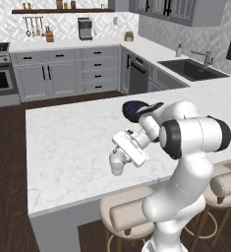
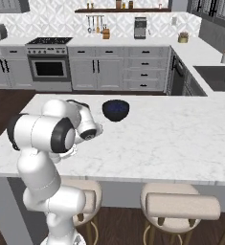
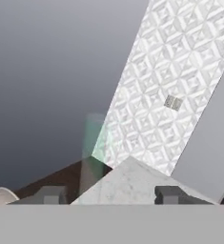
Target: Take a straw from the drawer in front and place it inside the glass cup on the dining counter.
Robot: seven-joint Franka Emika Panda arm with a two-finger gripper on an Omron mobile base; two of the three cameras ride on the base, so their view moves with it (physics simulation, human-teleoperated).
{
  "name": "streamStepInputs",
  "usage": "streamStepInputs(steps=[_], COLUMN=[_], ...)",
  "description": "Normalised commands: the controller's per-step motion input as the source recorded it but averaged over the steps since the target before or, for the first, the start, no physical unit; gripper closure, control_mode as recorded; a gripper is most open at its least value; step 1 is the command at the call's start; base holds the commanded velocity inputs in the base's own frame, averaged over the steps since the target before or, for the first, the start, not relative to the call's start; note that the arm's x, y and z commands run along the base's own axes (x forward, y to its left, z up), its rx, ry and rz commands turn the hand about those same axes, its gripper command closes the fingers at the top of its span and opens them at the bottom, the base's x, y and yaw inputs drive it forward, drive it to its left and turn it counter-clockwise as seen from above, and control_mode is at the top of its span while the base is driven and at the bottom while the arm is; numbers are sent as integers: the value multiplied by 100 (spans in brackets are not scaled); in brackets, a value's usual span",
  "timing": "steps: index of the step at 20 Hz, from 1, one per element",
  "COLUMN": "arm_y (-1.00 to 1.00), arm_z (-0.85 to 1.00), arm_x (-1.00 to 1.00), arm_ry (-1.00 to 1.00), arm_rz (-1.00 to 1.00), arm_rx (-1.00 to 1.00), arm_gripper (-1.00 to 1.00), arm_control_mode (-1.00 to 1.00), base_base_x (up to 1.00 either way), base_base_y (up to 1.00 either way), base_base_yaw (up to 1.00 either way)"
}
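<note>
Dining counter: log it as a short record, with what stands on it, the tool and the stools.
dining counter: white veined marble, arm bent over it
dark bowl: upright on the counter, beyond the arm
tool: fingertips apart, a translucent greenish shape visible between them
glass cup: probably the pale translucent shape ahead of the tool, blurred
stools: beige, tucked under the near edge

The white Franka arm (image 1: 186, 162) rises from its base, folds at the dark-jointed elbow and reaches forward and low, its wrist turned so the hand lies roughly level. In the hand view the gripper (image 3: 111, 194) shows two dark fingertips (image 3: 49, 194) standing well apart, so the jaws seem open, with a translucent greenish shape visible between them.
</note>
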Motion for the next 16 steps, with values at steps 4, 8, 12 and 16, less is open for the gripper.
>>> streamStepInputs(steps=[4, 8, 12, 16], arm_y=[-17, -3, 0, 5], arm_z=[17, 71, 100, 95], arm_x=[0, -2, -23, -48], arm_ry=[-26, -28, -34, -50], arm_rz=[0, 0, 0, 0], arm_rx=[0, 0, 0, -16], arm_gripper=[-100, -100, -100, -100], arm_control_mode=[-100, -100, -100, -100], base_base_x=[0, 0, 0, 0], base_base_y=[0, 0, 0, 0], base_base_yaw=[0, 0, 0, 0])
